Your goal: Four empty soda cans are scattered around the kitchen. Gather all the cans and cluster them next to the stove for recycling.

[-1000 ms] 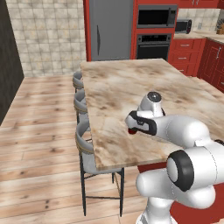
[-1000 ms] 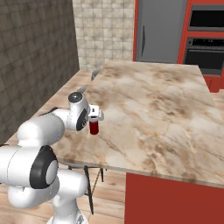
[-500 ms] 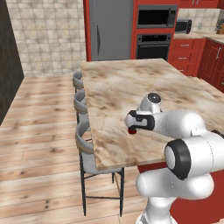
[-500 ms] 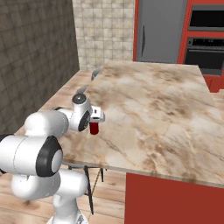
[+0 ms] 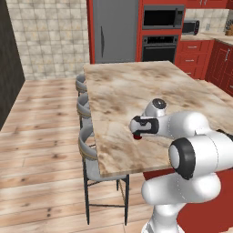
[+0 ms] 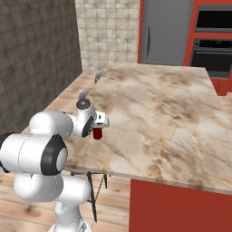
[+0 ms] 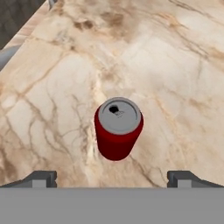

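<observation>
One red soda can (image 7: pixel 118 127) with a silvery top stands upright on the beige marbled island counter (image 5: pixel 123 91), near its stool-side edge. My gripper (image 7: pixel 113 177) hovers just above and slightly behind it. The jaws are open wide, and one dark fingertip (image 7: pixel 41 177) shows on each side with nothing between them. In the left base view, the gripper (image 5: pixel 139 125) sits right over the can (image 5: pixel 137 135). The right base view has the can (image 6: pixel 97 134) under the gripper (image 6: pixel 100 121). The stove is out of view.
Bar stools (image 5: pixel 88 152) line the island's left edge, close below the can. A grey fridge (image 5: pixel 113 29), a black wall oven (image 5: pixel 159 45) and a microwave (image 5: pixel 163 17) stand at the back. Red cabinets (image 5: pixel 200 57) run along the right. Wood floor (image 5: pixel 41 136) lies open to the left.
The hand has shifted slightly forward and settled closer over the can, with the elbow swinging. The can has not moved and the jaws stay open.
</observation>
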Robot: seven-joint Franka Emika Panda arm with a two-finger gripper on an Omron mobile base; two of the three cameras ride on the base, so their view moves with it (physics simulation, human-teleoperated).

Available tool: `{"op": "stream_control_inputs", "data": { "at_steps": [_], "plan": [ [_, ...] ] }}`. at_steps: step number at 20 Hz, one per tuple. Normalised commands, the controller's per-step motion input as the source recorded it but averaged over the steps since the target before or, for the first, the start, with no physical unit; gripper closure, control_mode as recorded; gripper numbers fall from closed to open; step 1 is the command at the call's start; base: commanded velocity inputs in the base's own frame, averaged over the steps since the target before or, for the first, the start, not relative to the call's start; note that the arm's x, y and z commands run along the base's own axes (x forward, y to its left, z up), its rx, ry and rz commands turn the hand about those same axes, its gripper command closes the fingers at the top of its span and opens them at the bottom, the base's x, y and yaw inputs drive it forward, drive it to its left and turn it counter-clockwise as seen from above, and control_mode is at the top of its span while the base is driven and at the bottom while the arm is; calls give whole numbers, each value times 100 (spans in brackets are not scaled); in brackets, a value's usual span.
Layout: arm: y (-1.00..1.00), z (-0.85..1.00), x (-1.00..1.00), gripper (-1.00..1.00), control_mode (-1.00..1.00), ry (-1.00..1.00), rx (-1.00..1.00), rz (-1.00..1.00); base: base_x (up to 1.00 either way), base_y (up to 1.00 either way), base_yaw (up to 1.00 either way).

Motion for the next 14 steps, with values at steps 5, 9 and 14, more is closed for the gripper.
{"op": "stream_control_inputs", "data": {
  "at_steps": [5,9,14],
  "plan": [
    [0,-15,13,-100,-100,0,0,0,0,0,0],
    [0,-14,19,-100,-100,0,0,0,0,0,0],
    [0,-13,28,-100,-100,0,0,0,0,0,0]
  ]
}}
